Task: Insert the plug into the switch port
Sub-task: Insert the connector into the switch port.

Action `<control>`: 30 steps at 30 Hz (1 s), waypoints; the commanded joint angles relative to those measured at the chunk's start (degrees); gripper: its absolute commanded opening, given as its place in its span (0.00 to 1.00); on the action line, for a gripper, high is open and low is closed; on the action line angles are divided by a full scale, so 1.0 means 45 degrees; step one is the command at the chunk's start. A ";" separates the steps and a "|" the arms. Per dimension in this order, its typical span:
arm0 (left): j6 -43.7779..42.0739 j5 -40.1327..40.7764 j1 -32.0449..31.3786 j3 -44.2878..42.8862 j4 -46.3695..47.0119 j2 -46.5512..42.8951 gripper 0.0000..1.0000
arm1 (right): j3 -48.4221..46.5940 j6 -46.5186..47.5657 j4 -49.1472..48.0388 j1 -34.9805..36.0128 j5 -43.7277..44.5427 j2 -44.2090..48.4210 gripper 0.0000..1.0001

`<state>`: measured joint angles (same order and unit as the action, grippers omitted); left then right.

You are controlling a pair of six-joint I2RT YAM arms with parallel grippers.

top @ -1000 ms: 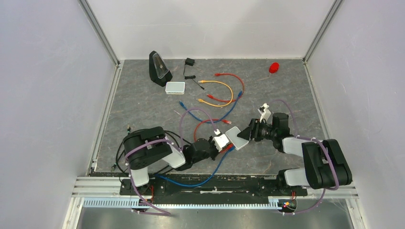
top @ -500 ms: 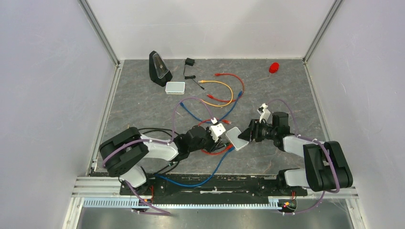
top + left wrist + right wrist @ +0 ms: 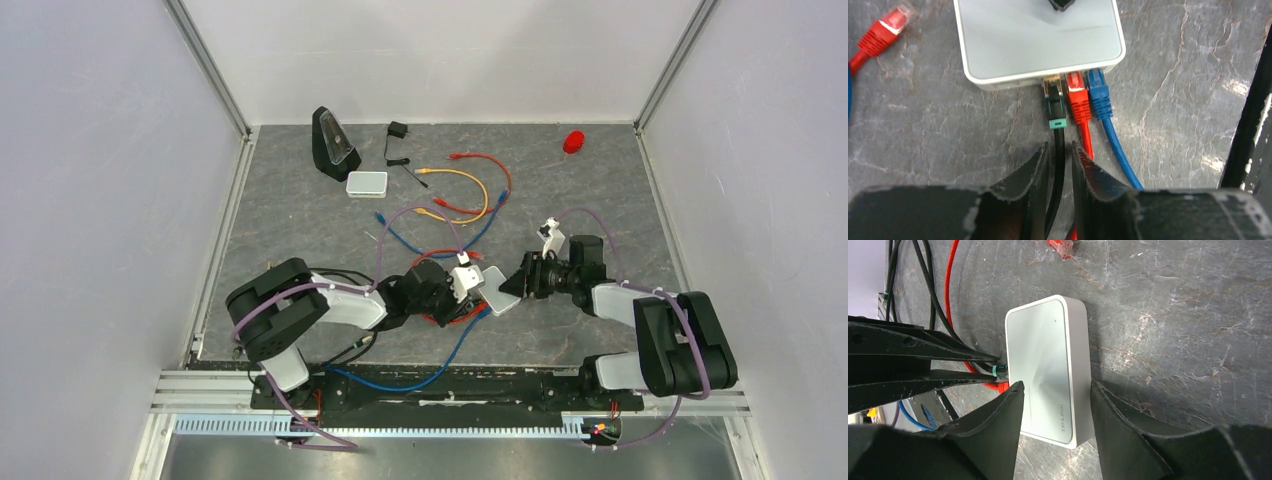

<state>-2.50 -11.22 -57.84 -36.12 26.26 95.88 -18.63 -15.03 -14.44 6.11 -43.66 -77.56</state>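
Plug (image 3: pixel 1054 102) looks seated in box (image 3: pixel 1038 45); left pincer (image 3: pixel 1059 147) straddles its cable (image 3: pixel 1060 132), grip unclear; right pincer (image 3: pixel 1056 384) pinches box. Pushing, I might buckle cable.

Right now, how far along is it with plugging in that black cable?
Done, apparently: the black plug sits in the switch beside a red plug and a blue plug. In hand: right fingers clamp the switch, left fingers flank the black cable. Left: confirm it's home, let go.
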 commanded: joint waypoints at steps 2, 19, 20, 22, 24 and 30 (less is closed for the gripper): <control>-0.0595 -0.0148 0.0023 -0.0489 -0.0179 0.0318 0.28 | -0.0452 0.0108 -0.0365 -0.0029 -0.0156 -0.0326 0.53; 0.0113 -0.0673 -0.0014 0.0457 0.2822 0.1719 0.02 | 0.1629 -0.2058 -0.4081 0.0170 -0.1236 -0.2131 0.24; 0.0141 -0.0608 -0.0005 0.0422 0.2882 0.1860 0.02 | 0.1760 -0.2124 -0.4184 0.0219 -0.1200 -0.2230 0.24; 0.0237 -0.0456 -0.0034 0.0354 0.3066 0.2089 0.02 | 0.2092 -0.2464 -0.4621 0.0306 -0.1139 -0.2325 0.22; 0.0359 -0.0273 -0.0036 0.0414 0.3481 0.2271 0.02 | 0.2592 -0.3040 -0.5315 0.0474 -0.1118 -0.2339 0.22; 0.0366 0.0169 -0.0075 0.0263 0.3781 0.2679 0.02 | 0.3709 -0.4573 -0.7425 0.1064 -0.0943 -0.2445 0.23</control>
<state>-1.91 -15.05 -57.67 -34.26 42.09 103.11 -7.64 -27.81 -50.48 5.39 -37.60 -86.28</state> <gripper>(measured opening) 0.043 0.256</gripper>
